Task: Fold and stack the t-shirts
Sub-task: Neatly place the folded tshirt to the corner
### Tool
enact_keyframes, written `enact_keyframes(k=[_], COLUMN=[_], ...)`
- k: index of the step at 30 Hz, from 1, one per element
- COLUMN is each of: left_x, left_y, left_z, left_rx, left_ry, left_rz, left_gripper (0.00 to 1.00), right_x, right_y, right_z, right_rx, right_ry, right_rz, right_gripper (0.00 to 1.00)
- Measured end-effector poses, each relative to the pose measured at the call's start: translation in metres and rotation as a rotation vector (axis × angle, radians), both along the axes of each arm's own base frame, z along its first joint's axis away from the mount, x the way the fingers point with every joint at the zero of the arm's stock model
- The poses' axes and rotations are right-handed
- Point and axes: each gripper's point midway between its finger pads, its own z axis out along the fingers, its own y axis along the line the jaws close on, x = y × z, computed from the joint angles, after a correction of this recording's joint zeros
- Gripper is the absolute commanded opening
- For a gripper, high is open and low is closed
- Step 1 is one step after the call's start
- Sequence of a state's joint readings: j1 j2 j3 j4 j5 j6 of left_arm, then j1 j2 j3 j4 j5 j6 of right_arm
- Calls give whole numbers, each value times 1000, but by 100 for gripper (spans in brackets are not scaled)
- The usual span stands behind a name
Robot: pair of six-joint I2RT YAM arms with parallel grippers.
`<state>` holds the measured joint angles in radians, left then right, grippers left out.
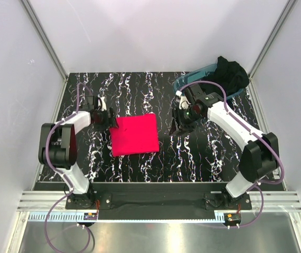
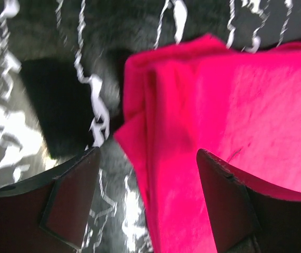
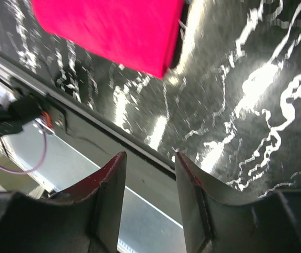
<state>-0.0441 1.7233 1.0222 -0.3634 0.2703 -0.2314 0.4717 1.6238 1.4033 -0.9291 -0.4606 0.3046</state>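
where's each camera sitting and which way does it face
Top external: above, behind the bases, looking down at the table and red t-shirt; both arms show.
Left wrist: left arm, aimed down at the shirt's edge; open left gripper shows.
Right wrist: right arm, aimed at the table's near edge; open right gripper shows.
All share the red t-shirt.

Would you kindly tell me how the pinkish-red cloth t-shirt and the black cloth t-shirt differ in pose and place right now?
The pinkish-red cloth t-shirt lies folded into a flat square; the black cloth t-shirt is a crumpled heap. The red one rests on the marbled black table; the black one sits in the clear teal plastic tub at the far right corner. Both are plain soft cloth.
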Motion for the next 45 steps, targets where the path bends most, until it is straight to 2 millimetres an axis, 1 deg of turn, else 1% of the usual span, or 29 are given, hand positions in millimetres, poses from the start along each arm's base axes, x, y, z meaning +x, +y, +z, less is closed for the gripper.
enact_keyframes(k=[3,6,9,10,11,12,16,19,20,21,22,23,24,27,29,32,35,38,39,41,43,45], left_x=[9,19,27,28,28,27,22,20,19,19,18,17,16,19,26,43,70,106,122,154,183,205], left_y=[-5,-10,-16,-18,-19,-20,-21,-20,-20,-19,-19,-18,-17,-9,4,34,68,97,107,127,149,165], left_z=[-1,0,0,0,1,1,-2,-3,-3,-4,-4,-5,-5,-4,0,10,28,41,42,37,28,18], left_rx=[-42,-79,-121,-135,-145,-153,-169,-168,-168,-168,-166,-162,-155,-100,-20,142,317,457,499,567,631,683], left_ry=[-21,-50,-67,-67,-65,-62,-41,-33,-28,-23,-16,-11,-5,8,1,-48,-127,-183,-196,-208,-190,-190], left_rz=[-14,-26,-36,-37,-35,-33,-24,-20,-19,-17,-11,-11,-10,-1,18,47,68,75,80,102,116,123], left_gripper=[79,77,69,67,62,58,54,41,35,18,12,3,0,0,0,0,0,0,0,0,0,0], right_x=[-11,-15,-15,-15,-15,-15,-15,-15,-15,-16,-16,-17,-17,-19,-22,-28,-35,-41,-43,-44,-43,-43], right_y=[-6,-8,-8,-9,-9,-9,-10,-10,-10,-10,-11,-11,-11,-12,-14,-17,-21,-24,-24,-25,-24,-24], right_z=[-13,-19,-19,-18,-17,-17,-15,-15,-16,-16,-17,-18,-19,-21,-24,-27,-33,-40,-41,-43,-43,-43], right_rx=[-21,-30,-29,-28,-27,-26,-25,-26,-27,-27,-28,-29,-30,-34,-38,-43,-51,-60,-62,-64,-63,-62], right_ry=[32,46,37,33,29,25,9,5,5,5,6,8,10,16,22,32,49,71,77,85,83,82], right_rz=[10,18,27,30,34,38,52,58,60,61,61,61,61,61,61,60,60,58,57,53,51,48], right_gripper=[49,49,49,49,49,49,49,49,49,49,49,49,49,49,49,49,50,50,50,50,49,50])
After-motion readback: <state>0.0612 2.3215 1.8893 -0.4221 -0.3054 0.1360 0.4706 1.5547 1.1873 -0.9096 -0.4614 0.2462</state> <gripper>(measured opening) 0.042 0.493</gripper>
